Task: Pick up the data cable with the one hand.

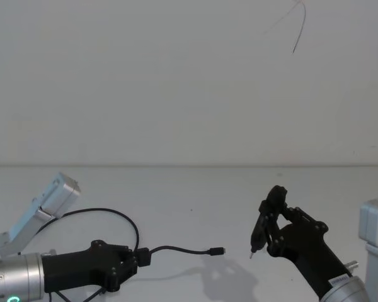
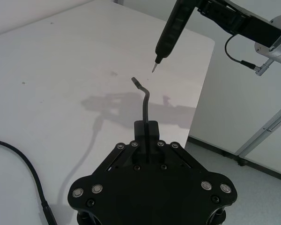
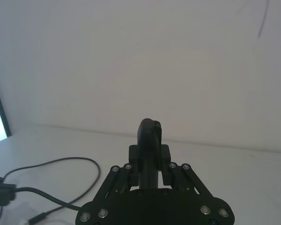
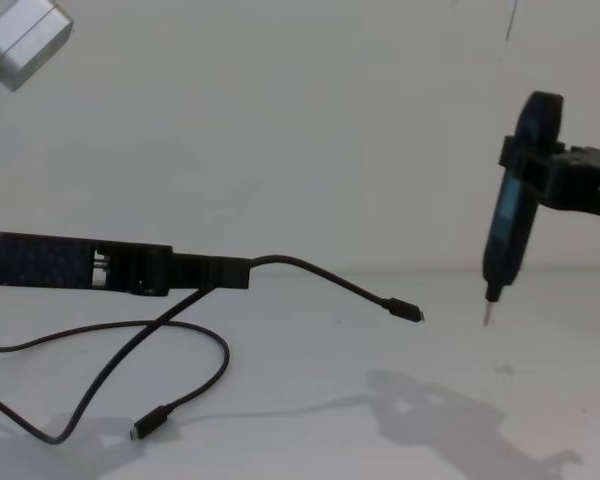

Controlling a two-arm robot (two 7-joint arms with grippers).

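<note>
My left gripper [image 1: 140, 257] is shut on the data cable [image 1: 179, 249] a short way behind one plug. It holds that end above the white table [image 1: 189, 195]. The plug [image 4: 405, 312] with its silvery tip sticks out past the jaws toward the right arm. In the chest view the rest of the black cord [image 4: 130, 350] hangs down from the left gripper [image 4: 225, 272] and loops on the table, ending in a second plug [image 4: 150, 425]. The left wrist view shows the held cable [image 2: 144, 101] rising from between the closed fingers [image 2: 152, 127].
My right gripper [image 1: 274, 228] is shut on an upright black pen-like tool [image 1: 259, 228], its metal tip [image 4: 488, 318] hanging just above the table, a little right of the cable's plug. The table's right edge [image 2: 201, 89] drops off to the floor.
</note>
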